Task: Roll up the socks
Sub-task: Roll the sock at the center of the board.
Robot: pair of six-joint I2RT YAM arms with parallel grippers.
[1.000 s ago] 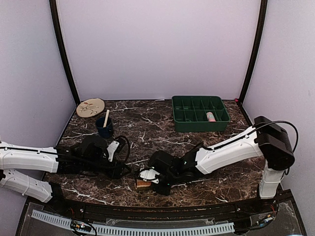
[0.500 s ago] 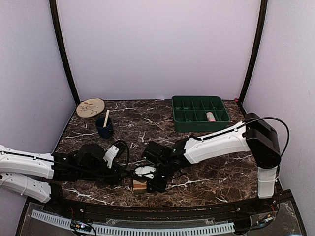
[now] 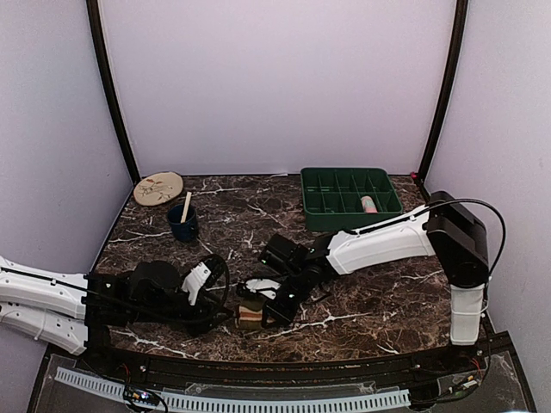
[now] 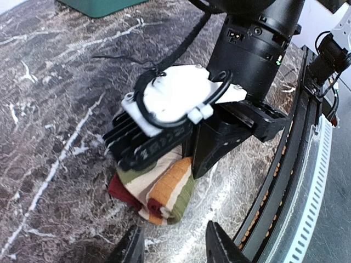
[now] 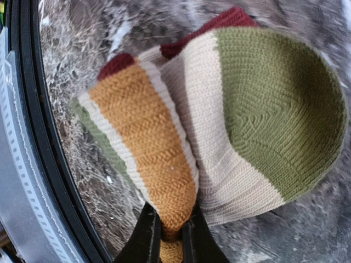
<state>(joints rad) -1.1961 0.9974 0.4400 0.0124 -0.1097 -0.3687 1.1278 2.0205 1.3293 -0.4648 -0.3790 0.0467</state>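
The tan sock (image 3: 250, 317), striped orange, cream, green and dark red, lies rolled in a bundle near the table's front edge. In the right wrist view my right gripper (image 5: 171, 236) is shut on an orange fold of this sock (image 5: 241, 104). In the top view the right gripper (image 3: 269, 306) sits on the bundle. My left gripper (image 4: 174, 247) is open and empty, its fingertips just short of the sock (image 4: 159, 192); in the top view it (image 3: 225, 313) is at the bundle's left. A pink roll (image 3: 368, 204) lies in the green tray.
The green compartment tray (image 3: 349, 225) stands at the back right. A dark blue cup (image 3: 182, 225) with a stick in it and the beige patterned plate (image 3: 158, 188) are at the back left. The black table rim (image 4: 307, 164) runs close beside the sock.
The right arm's wrist has swung back and left while its gripper stays on the striped sock. The left arm has drawn toward the near edge, its gripper still beside the bundle.
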